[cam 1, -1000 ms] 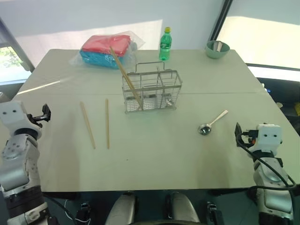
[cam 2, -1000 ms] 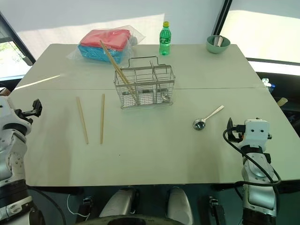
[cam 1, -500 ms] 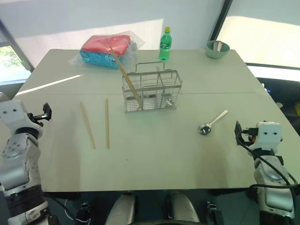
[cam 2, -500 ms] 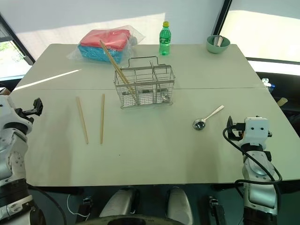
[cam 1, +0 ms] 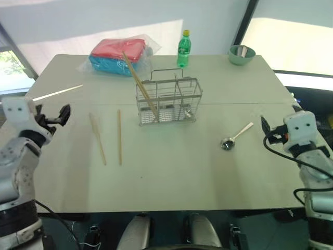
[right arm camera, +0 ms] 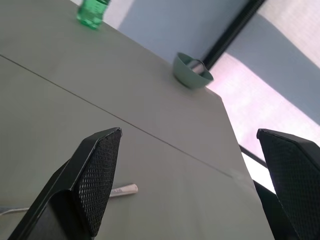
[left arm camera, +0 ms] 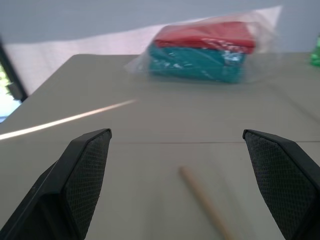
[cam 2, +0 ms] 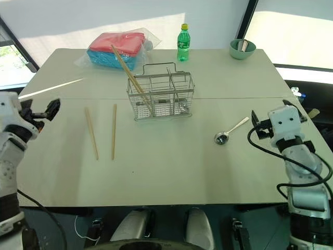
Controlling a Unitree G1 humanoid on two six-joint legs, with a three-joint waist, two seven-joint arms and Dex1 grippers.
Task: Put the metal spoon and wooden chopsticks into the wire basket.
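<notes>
1. Standing near the middle of the pale grey-green surface (cam 1: 171, 172), the rectangular silver wire-mesh basket (cam 1: 168, 101) already holds two long pale wooden chopsticks (cam 1: 139, 82), which lean toward 11 o'clock out of its left compartment.
2. Two more pale wooden chopsticks (cam 1: 119, 137) lie flat on the surface at about 8 o'clock from the basket, side by side and a little apart.
3. The small shiny metal spoon (cam 1: 235, 136) lies at about 4 o'clock from the basket, bowl toward the robot, handle pointing to 2 o'clock.
4. At the far edge sit a clear bag of red and teal cloths (cam 1: 118, 54), a green plastic bottle (cam 1: 183, 49) and a pale green bowl (cam 1: 241, 54).
5. The left claw (cam 1: 63, 114) hovers at the surface's left edge, fingers spread wide and empty; the right claw (cam 1: 264, 127) hovers at the right edge, equally wide and empty.
6. The left wrist view adds a close look at one chopstick's tip between the spread left fingers (left arm camera: 87, 165), with the cloth bag beyond.
7. The right wrist view shows the spoon's handle end beside the right fingers (right arm camera: 100, 167), with the bowl and bottle beyond.
</notes>
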